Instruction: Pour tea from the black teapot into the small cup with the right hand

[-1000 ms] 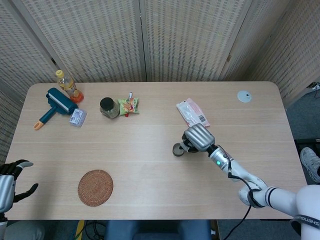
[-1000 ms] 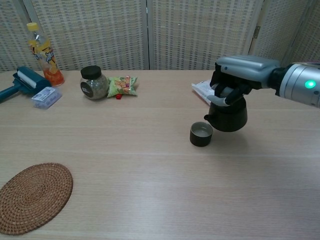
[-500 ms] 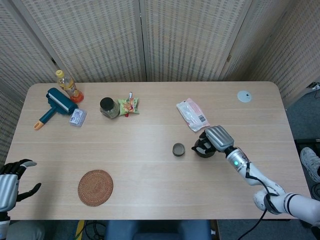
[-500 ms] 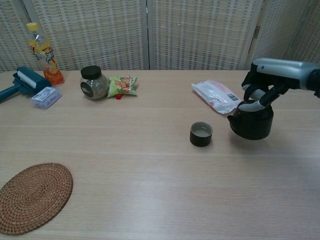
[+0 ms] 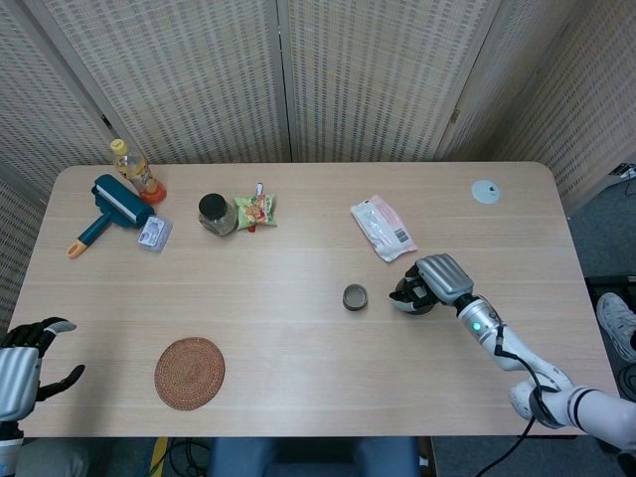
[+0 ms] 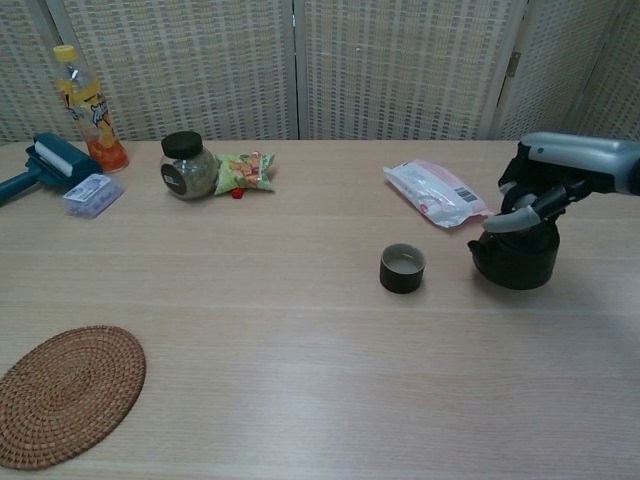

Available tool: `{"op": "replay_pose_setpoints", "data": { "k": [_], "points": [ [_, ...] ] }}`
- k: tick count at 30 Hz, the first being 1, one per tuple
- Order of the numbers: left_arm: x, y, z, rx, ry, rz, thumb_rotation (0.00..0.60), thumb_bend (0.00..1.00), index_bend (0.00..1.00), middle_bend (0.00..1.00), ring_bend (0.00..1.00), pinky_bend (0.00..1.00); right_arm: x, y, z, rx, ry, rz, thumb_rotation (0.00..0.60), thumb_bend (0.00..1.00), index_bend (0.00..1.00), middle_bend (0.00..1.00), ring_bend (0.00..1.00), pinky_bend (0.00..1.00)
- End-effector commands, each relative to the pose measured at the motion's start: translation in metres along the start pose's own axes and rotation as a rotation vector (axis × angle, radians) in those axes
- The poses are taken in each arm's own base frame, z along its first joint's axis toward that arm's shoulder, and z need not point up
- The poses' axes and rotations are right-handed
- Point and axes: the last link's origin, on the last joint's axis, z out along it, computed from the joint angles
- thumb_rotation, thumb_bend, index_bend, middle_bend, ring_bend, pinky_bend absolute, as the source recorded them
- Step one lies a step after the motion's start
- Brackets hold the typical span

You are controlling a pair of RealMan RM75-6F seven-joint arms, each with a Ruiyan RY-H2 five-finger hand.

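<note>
The black teapot (image 5: 405, 298) (image 6: 517, 262) is held upright just above the table, a little to the right of the small dark cup (image 5: 355, 296) (image 6: 403, 268). Pale liquid shows inside the cup. My right hand (image 5: 442, 278) (image 6: 560, 170) sits over the teapot's top and grips its upper part, with the thumb (image 6: 500, 222) reaching toward the spout side. My left hand (image 5: 25, 363) hangs off the table's front left corner with its fingers apart and nothing in it; the chest view does not show it.
A white packet (image 5: 383, 227) (image 6: 437, 194) lies just behind the teapot. At the back left are a jar (image 5: 215, 214), a snack bag (image 5: 255, 211), a bottle (image 5: 134, 171) and a blue lint roller (image 5: 114, 206). A woven coaster (image 5: 189, 373) lies front left.
My right hand has carried the teapot rightward, away from above the cup, and is lowering it toward the table. The left hand has barely moved.
</note>
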Motion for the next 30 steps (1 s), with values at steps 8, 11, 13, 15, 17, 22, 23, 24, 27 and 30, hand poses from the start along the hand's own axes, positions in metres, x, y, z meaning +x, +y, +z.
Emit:
{"op": "replay_pose_setpoints", "data": {
  "k": [8,11,13,15,17,22,23,24,27,30],
  "points": [
    [-0.003,0.001,0.000,-0.001,-0.007,-0.003,0.600,0.18,0.34,0.29,0.29,0.23,-0.010,0.007,-0.004,-0.007,-0.012,-0.039,0.274,0.00,0.79,0.74,0.73,0.67],
    [-0.004,0.001,0.001,-0.002,-0.009,-0.003,0.600,0.18,0.34,0.29,0.29,0.23,-0.015,0.008,-0.005,-0.011,-0.019,-0.033,0.275,0.00,0.79,0.73,0.72,0.66],
    [-0.004,0.001,0.001,-0.002,-0.010,-0.003,0.600,0.18,0.34,0.29,0.29,0.23,-0.017,0.009,-0.005,-0.013,-0.021,-0.031,0.274,0.00,0.78,0.72,0.70,0.64],
    [-0.004,0.001,0.001,-0.002,-0.010,-0.003,0.600,0.18,0.34,0.29,0.29,0.23,-0.019,0.010,-0.005,-0.014,-0.019,-0.032,0.275,0.00,0.77,0.72,0.69,0.63],
    [-0.004,0.001,0.001,-0.002,-0.010,-0.002,0.600,0.18,0.34,0.29,0.29,0.23,-0.020,0.011,-0.004,-0.015,-0.021,-0.034,0.273,0.00,0.76,0.71,0.68,0.62],
    [-0.004,0.001,0.000,0.000,-0.009,-0.002,0.600,0.18,0.34,0.29,0.29,0.23,-0.023,0.011,-0.004,-0.013,-0.028,-0.033,0.275,0.00,0.72,0.66,0.62,0.58],
    [-0.004,0.000,0.000,0.001,-0.009,-0.001,0.600,0.18,0.34,0.29,0.29,0.23,-0.023,0.010,-0.004,-0.012,-0.028,-0.033,0.275,0.00,0.71,0.64,0.60,0.57],
    [-0.003,0.000,0.000,0.001,-0.009,-0.001,0.600,0.18,0.34,0.29,0.29,0.23,-0.023,0.010,-0.004,-0.010,-0.027,-0.033,0.274,0.00,0.70,0.63,0.59,0.56],
    [-0.003,0.000,0.000,0.001,-0.009,-0.001,0.600,0.18,0.34,0.29,0.29,0.23,-0.023,0.010,-0.004,-0.009,-0.028,-0.035,0.274,0.00,0.66,0.59,0.55,0.54],
    [-0.003,0.000,0.000,0.001,-0.010,0.000,0.600,0.18,0.34,0.29,0.29,0.23,-0.023,0.011,-0.005,-0.009,-0.028,-0.035,0.274,0.00,0.62,0.56,0.52,0.52]
  ]
}}
